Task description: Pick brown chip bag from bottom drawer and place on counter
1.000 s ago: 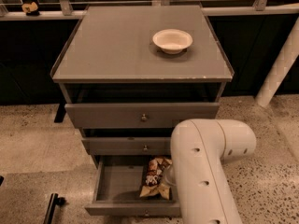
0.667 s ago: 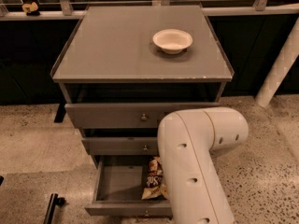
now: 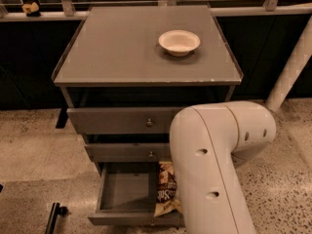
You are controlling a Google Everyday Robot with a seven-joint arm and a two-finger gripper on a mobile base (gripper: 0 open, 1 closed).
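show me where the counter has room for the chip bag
The counter is bare from its left rim to the white bowl and along the front edge; only the back right is taken. The bottom drawer is bare on its left; the brown chip bag and white arm crowd its right. The gripper is out of view.

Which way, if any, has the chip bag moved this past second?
Up, the brown chip bag has been lifted at the right of the bottom drawer; the pincer is out of view.
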